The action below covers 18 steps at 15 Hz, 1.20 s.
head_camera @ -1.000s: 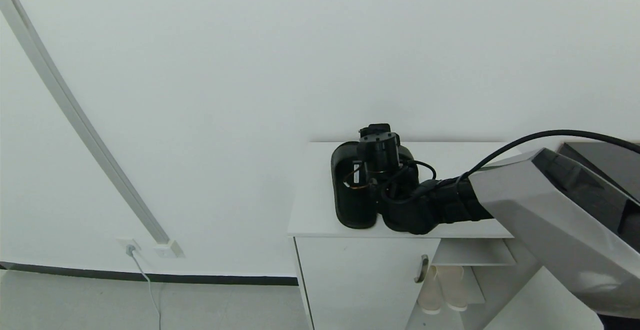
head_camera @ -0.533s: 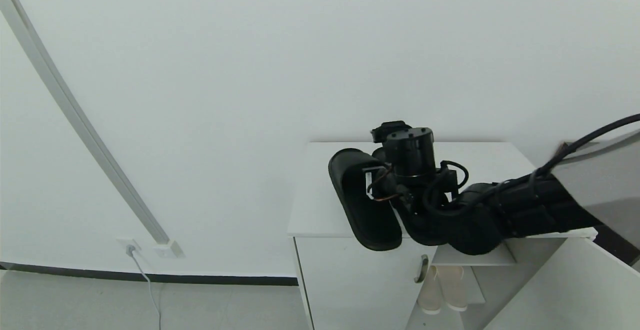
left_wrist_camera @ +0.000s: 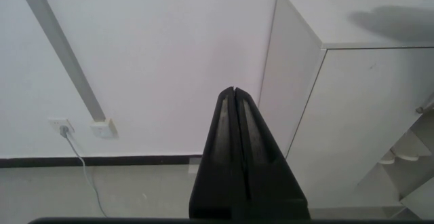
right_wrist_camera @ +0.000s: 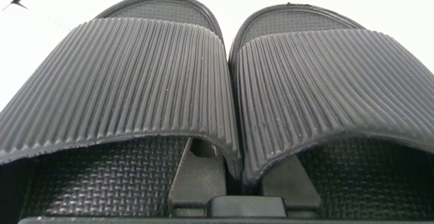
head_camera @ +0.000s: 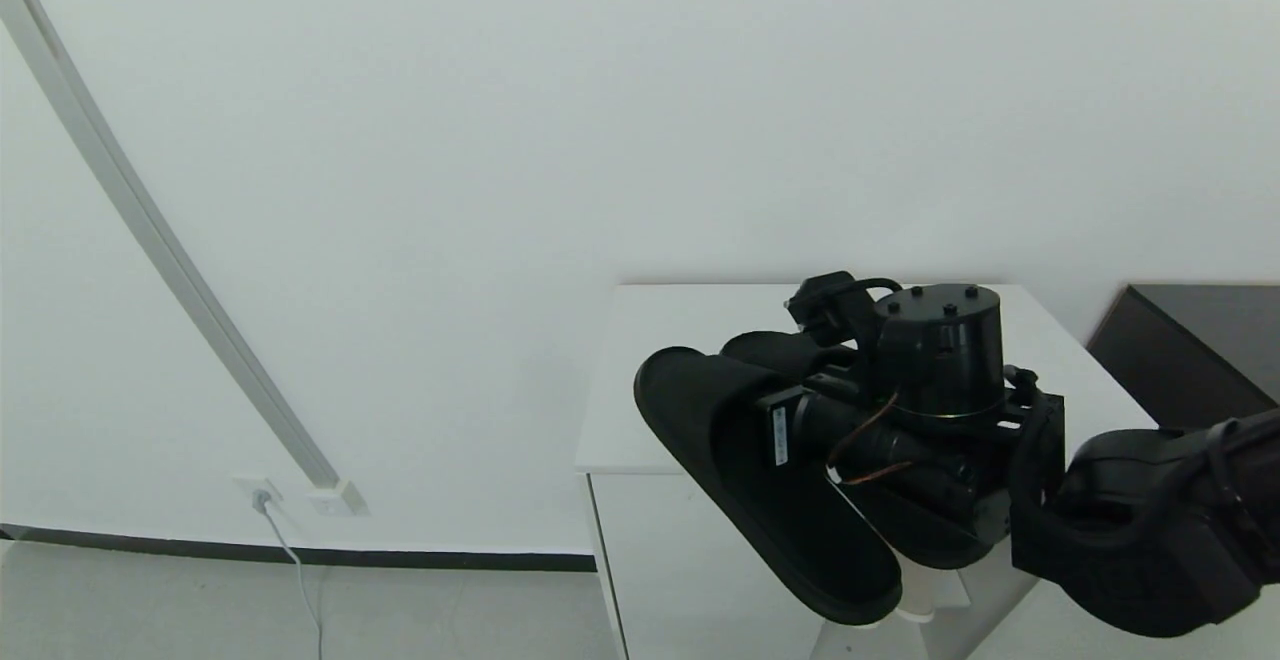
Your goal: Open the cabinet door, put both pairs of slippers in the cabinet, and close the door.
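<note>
The pair of black slippers (head_camera: 790, 500) hangs in the air in front of the white cabinet (head_camera: 680, 390), clear of its top. My right gripper (right_wrist_camera: 234, 180) is shut on the slippers, pinching their inner edges together under the ribbed straps (right_wrist_camera: 135, 81). The cabinet's left door (left_wrist_camera: 359, 122) is closed. To its right, a pair of white slippers (left_wrist_camera: 401, 157) stands on a shelf in the open compartment. My left gripper (left_wrist_camera: 234, 95) is low and left of the cabinet, shut with nothing in it.
A wall socket with a cable (head_camera: 262, 496) and a slanted grey trunking (head_camera: 150, 230) are on the wall to the left. A dark surface (head_camera: 1200, 340) stands right of the cabinet. Bare floor (left_wrist_camera: 122, 193) lies to the cabinet's left.
My right arm has lifted the black slippers off the cabinet top and drawn them back toward the camera. The left gripper was already shut and has not moved.
</note>
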Motion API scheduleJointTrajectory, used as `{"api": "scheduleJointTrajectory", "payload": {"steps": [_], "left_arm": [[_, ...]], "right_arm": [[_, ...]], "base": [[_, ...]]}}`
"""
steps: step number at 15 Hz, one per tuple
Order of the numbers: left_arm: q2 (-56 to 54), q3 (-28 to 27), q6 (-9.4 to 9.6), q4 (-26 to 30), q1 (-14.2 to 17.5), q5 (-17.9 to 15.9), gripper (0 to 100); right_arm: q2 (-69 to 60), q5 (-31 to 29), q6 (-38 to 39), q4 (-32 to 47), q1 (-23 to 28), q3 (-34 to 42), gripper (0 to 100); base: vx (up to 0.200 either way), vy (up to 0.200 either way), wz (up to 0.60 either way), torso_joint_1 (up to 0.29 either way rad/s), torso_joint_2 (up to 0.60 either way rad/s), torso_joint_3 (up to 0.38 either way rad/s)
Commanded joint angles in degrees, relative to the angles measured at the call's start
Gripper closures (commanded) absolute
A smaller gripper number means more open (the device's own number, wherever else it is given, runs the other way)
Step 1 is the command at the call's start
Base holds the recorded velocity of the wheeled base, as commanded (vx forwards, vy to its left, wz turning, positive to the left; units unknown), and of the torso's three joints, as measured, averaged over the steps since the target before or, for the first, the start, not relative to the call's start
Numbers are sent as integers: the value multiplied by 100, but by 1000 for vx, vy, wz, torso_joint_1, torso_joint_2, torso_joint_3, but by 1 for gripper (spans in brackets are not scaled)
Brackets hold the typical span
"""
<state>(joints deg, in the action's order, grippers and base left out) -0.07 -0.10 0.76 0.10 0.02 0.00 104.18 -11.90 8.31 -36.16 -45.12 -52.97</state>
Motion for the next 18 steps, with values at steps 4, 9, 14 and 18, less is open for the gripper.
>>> {"api": "scheduleJointTrajectory", "payload": {"steps": [4,9,14,18], "left_arm": [[7,1,4,-1,6,-9,100],[7,1,4,-1,6,-9,100],[7,1,-5,-1,6,-18,100],[7,1,-5,-1,6,-9,100]], "right_arm": [[-91,12,-5,3,-138,76,100],[-144,-6,-14,-14,-226,217,100],[-144,-32,-14,-23,-252,252,100],[-135,-32,-14,-23,-252,252,100]], "base": [[0,0,0,0,0,0],[-40,0,0,0,2,0],[-200,0,0,3,2,0],[-150,0,0,-3,-1,5]]}}
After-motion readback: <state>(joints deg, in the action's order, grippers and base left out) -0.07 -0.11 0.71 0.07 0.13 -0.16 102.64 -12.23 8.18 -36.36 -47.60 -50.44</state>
